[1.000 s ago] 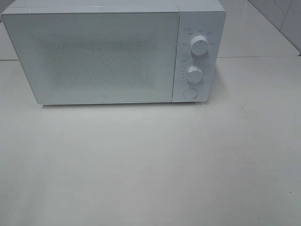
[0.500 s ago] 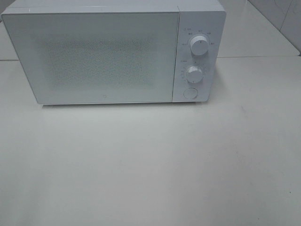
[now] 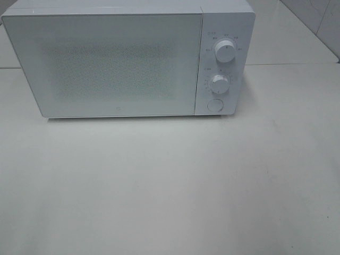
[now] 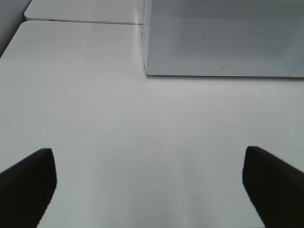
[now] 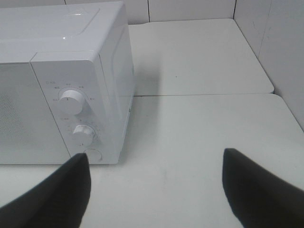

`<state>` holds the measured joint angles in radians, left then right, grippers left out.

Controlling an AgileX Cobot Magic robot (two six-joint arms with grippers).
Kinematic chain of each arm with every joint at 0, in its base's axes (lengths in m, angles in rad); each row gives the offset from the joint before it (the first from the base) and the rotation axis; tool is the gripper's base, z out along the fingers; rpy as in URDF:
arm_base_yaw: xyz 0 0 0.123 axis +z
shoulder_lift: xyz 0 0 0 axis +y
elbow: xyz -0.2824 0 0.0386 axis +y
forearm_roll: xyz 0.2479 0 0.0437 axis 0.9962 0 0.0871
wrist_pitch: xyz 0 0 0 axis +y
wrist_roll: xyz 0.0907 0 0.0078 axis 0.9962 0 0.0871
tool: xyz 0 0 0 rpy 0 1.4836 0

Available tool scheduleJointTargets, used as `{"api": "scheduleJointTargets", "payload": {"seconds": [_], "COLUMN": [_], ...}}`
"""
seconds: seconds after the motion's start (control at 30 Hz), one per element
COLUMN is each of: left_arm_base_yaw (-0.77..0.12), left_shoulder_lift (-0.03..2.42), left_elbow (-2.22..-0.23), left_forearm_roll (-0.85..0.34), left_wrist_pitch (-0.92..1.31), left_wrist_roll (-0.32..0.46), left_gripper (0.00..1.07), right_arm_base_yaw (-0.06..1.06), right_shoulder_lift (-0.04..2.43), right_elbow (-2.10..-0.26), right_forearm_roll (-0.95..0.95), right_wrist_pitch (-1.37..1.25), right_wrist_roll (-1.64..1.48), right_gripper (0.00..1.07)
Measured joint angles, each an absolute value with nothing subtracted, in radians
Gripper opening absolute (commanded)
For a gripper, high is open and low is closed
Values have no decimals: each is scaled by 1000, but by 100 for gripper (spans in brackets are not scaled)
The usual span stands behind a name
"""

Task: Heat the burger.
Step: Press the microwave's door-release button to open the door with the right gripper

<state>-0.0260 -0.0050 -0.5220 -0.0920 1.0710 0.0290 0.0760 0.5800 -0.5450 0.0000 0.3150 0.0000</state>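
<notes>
White matte tabletop (image 3: 170,186) fills the high view, with a boxy white microwave oven (image 3: 127,58) standing at twelve o'clock on it, its front facing the camera. The oven's wide, speckled-glass door (image 3: 106,64) is shut, and I cannot make out anything behind the glass. At three o'clock of the door runs a narrow control strip: a round white upper knob (image 3: 225,51), a round white lower knob (image 3: 219,84) at six o'clock of it, and a flat round white push button (image 3: 214,104) at six o'clock again. Pale tiled wall (image 3: 319,16) shows at two o'clock, behind the table.

My left pincer (image 4: 148,154) hangs over bare tabletop near the oven's door-side corner, its two dark fingers (image 4: 28,180) spread wide with nothing between them. My right pincer (image 5: 156,156) faces the control strip from well back, its dark fingers (image 5: 256,190) likewise apart and empty.

The burger appears in none of my three views; I cannot tell where it is.
</notes>
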Motion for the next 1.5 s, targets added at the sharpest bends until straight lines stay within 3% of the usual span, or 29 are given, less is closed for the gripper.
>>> {"api": "scheduleJointTargets", "payload": {"seconds": [1.0,1.5], "left_arm_base_yaw": [-26,-26], "left_shoulder_lift": [-5,-5], "left_elbow": [-522,-522], "left_forearm_roll": [-92,-92], "left_wrist_pitch": [1071,1071], "left_wrist_roll": [29,29], "left_gripper": [102,102], "right_arm_base_yaw": [83,346], "right_shoulder_lift": [1206,1514], "right_elbow": [-282,-278], "right_forearm_roll": [50,292], "right_wrist_pitch": [-782,-1073], "right_wrist_roll": [-25,-133], "right_gripper": [74,74]}}
